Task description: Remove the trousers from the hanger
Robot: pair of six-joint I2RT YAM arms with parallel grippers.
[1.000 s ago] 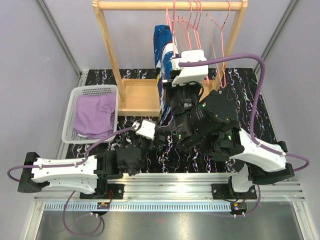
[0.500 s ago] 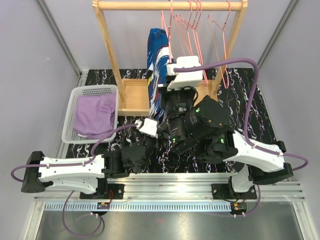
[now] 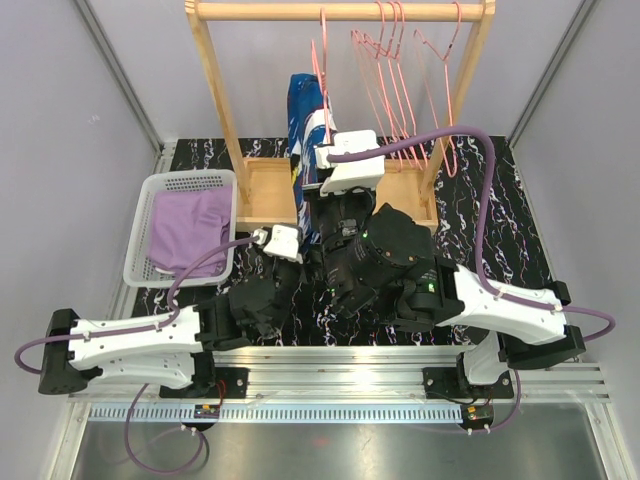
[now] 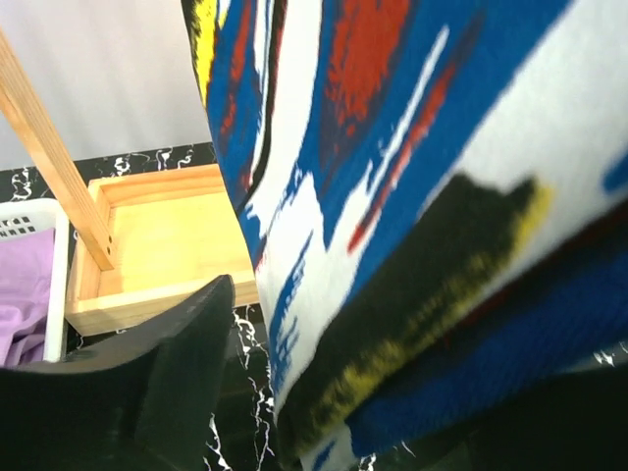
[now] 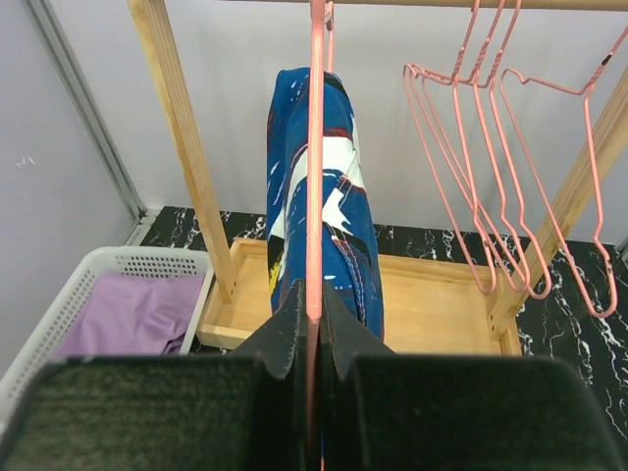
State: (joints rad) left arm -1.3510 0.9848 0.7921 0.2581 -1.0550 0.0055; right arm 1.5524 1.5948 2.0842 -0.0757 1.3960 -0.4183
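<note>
The dark blue trousers (image 3: 303, 130) with white, red and yellow splashes hang over a pink hanger (image 3: 322, 60) on the wooden rail. My right gripper (image 5: 314, 304) is shut on that hanger's (image 5: 315, 186) wire, just in front of the trousers (image 5: 339, 216). My left gripper (image 4: 343, 412) is open at the trousers' lower end; the cloth (image 4: 412, 196) hangs between its fingers (image 4: 167, 383). In the top view it sits low by the trousers (image 3: 303, 252). The lilac trousers (image 3: 190, 230) lie in the white basket (image 3: 140, 225).
The wooden rack has an upright post (image 3: 215, 110) and a tray base (image 3: 265, 195). Several empty pink hangers (image 3: 410, 70) hang at the rail's right. Grey walls close in on both sides. The tabletop is black marble-patterned (image 3: 500, 200).
My right gripper has slid the hanger and the blue trousers leftward along the rail. My left arm has barely moved, still near the trousers' lower end.
</note>
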